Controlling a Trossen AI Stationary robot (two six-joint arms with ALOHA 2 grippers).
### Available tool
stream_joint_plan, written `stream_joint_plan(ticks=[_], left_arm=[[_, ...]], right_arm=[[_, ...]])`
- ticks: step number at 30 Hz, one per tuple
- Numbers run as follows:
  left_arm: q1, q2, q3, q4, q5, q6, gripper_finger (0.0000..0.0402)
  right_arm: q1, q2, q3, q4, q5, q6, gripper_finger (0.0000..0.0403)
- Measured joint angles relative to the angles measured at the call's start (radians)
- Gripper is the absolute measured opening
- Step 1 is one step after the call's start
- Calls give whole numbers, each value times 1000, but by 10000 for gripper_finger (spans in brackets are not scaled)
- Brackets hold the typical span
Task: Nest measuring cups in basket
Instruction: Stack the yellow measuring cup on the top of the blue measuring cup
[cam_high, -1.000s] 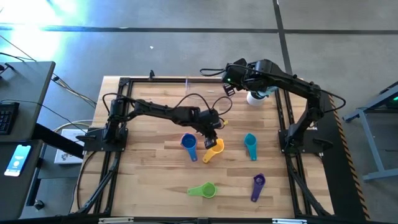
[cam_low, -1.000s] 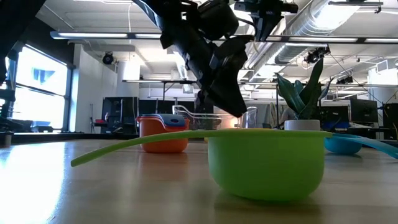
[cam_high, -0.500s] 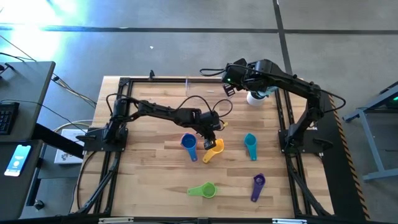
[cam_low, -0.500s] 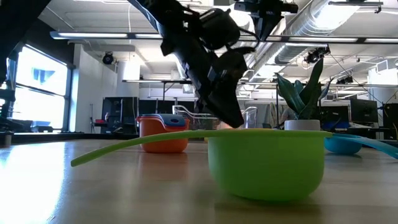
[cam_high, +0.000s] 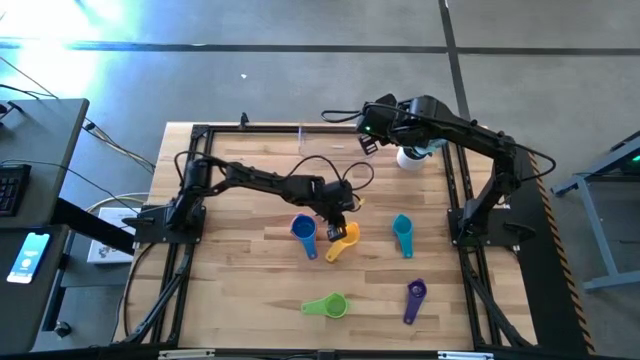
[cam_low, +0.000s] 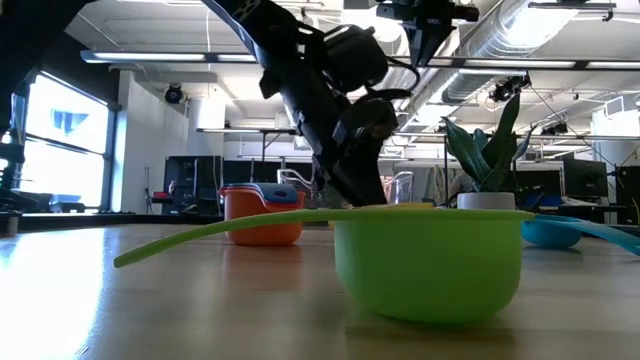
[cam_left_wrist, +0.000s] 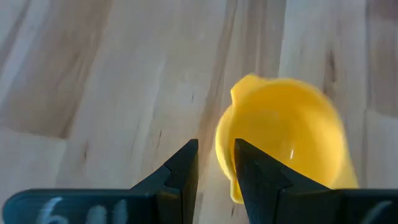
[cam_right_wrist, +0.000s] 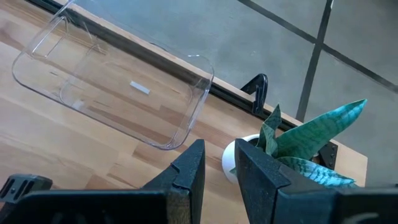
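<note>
Two dark jointed arms (cam_high: 260, 180) trailing looped black cables (cam_high: 318, 162).

Worktop (cam_high: 240, 270): light wooden planks, edged by a black metal frame (cam_high: 200, 130).
Plant pot (cam_high: 410, 157): small, white, at the worktop's far right corner.
Plant (cam_right_wrist: 311, 140): long, pointed green leaves standing up from the pot.
Floor (cam_high: 250, 60): grey concrete.

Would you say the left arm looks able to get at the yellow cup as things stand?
Probably yes: the left tool hangs right over the yellow cup, its fingers slightly apart near the cup's rim, with bare wood around it and nothing in between.
</note>
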Motion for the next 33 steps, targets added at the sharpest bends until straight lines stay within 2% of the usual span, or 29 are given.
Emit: stream_joint_plan(ticks=[11, 14, 19, 26, 33], left_arm=[[-2, 29, 0, 9, 17, -18, 88], [-2, 29, 0, 9, 17, -25, 68], [-2, 29, 0, 8, 28, -45, 10], [-2, 17, -1, -18, 65, -142, 6], [-1, -81, -1, -61, 46, -258, 5]], right_arm=[[0, 0, 0, 0, 1, -7, 81], [0, 0, 0, 0, 1, -8, 81], [0, 0, 0, 0, 1, -8, 81], [0, 0, 0, 0, 1, -8, 81], [-14, 0, 0, 0, 1, -34, 81]])
